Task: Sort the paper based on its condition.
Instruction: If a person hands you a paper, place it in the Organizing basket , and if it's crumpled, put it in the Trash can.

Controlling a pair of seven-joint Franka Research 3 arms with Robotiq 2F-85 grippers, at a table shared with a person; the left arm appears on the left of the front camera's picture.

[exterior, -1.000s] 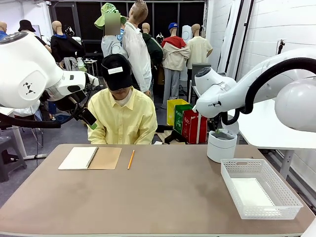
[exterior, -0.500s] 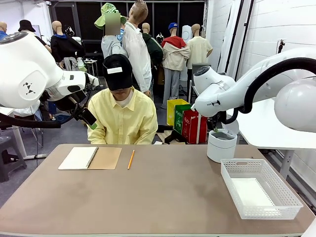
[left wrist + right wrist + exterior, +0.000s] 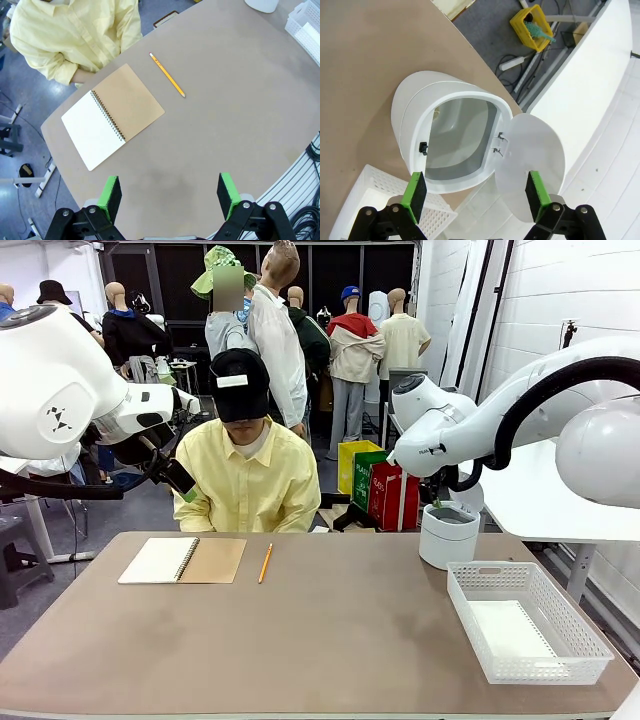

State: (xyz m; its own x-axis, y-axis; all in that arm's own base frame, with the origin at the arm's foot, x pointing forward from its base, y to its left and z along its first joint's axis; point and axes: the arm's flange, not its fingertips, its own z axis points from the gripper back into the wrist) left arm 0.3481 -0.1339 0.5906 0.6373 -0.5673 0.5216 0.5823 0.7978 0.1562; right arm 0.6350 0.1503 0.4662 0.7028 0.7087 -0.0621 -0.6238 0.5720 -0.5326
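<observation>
Front view: paper (image 3: 510, 628) in basket (image 3: 585, 635) — right wrist: bin (image 3: 447, 135) lid open.

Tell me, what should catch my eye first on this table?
Probably the open spiral notebook with a yellow pencil beside it, lying on the far left in front of the seated person. On the right stand a white lidded bin, its lid flipped open, and a white mesh basket holding a sheet of paper.
</observation>
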